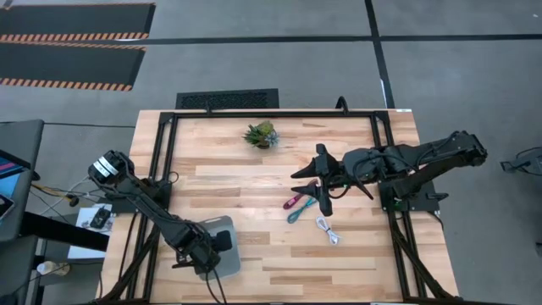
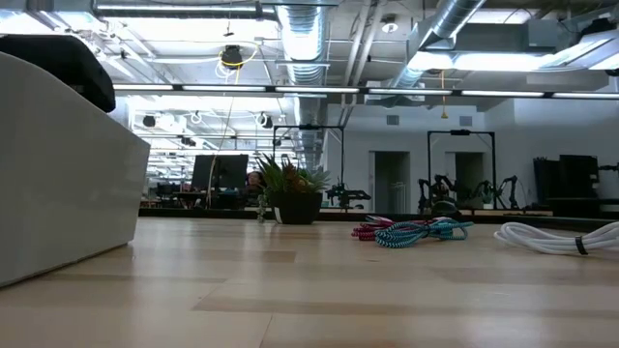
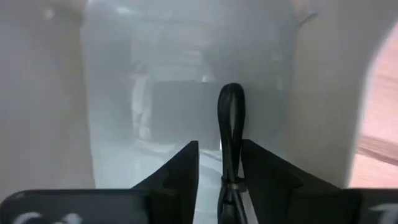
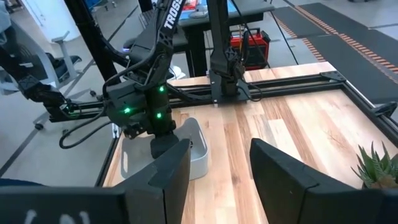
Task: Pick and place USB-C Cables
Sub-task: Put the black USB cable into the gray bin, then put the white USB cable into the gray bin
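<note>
Three coiled cables lie on the wooden table to the right of its middle: a magenta-pink one (image 1: 291, 202) (image 2: 370, 230), a teal one (image 1: 299, 211) (image 2: 418, 232) and a white-grey one (image 1: 329, 230) (image 2: 556, 237). My right gripper (image 1: 320, 183) (image 4: 221, 167) hovers open over the pink and teal coils and touches nothing. My left gripper (image 1: 206, 252) (image 3: 219, 163) reaches down into a pale grey bin (image 1: 225, 227) (image 3: 112, 124) at the near left, part open and opening around a fourth cable, a dark loop (image 3: 230, 118). My left gripper has the dark cable loop between its two fingers (image 3: 264, 177), which point down into the bin. The banded part of the loop (image 3: 231, 182) sits between them, and its rounded end (image 3: 230, 93) sticks out past the fingertips, clear of the bin floor.
A small green potted plant (image 1: 261, 134) (image 2: 292, 196) stands near the table's far edge. A black frame rail (image 1: 271, 113) runs round the tabletop. The bin's tall wall (image 2: 58, 174) fills the left of the low view. Bare wood lies between the bin and the cables.
</note>
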`<act>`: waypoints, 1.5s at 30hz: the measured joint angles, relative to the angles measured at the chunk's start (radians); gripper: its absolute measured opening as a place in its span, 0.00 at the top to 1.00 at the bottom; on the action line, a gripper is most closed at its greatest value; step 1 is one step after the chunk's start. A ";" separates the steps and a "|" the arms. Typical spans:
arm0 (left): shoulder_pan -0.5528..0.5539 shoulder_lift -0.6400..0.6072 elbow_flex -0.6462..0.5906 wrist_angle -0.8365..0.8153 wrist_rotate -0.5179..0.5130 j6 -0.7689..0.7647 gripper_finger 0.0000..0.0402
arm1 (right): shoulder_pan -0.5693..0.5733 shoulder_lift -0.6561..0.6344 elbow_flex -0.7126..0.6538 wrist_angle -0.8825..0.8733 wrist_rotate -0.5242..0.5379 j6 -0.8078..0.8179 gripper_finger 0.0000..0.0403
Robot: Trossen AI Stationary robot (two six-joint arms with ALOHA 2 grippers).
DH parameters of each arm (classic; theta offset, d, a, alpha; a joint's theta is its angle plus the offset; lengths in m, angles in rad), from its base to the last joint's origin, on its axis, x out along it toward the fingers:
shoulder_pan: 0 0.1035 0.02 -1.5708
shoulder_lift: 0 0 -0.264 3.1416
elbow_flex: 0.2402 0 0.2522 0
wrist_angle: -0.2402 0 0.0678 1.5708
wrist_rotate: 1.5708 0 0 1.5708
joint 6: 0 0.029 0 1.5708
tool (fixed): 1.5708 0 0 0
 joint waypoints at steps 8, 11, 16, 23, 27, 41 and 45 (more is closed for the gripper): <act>0.019 -0.011 0.140 -0.162 -0.049 -0.194 0.64 | 0.000 0.000 0.000 -0.068 -0.002 0.010 0.51; 0.025 -0.031 0.196 -0.236 -0.070 -0.247 0.63 | 0.000 0.000 0.000 -0.148 0.017 0.060 0.51; 0.030 -0.094 0.260 -0.301 -0.117 -0.310 0.63 | 0.000 0.000 -0.025 -0.361 0.072 0.212 0.52; 0.093 -0.236 0.282 -0.263 -0.268 -0.517 0.63 | 0.020 -0.001 -0.145 -0.557 0.072 0.600 0.51; 0.151 -0.320 0.282 -0.200 -0.333 -0.594 0.63 | 0.055 0.000 -0.255 -0.548 0.065 0.719 0.51; 0.304 -0.406 0.282 -0.002 -0.281 -0.623 0.58 | 0.175 0.000 -0.481 -0.376 -0.052 0.825 0.49; 0.371 -0.399 0.282 0.054 -0.239 -0.617 0.51 | 0.183 0.000 -0.485 -0.369 -0.120 0.846 0.46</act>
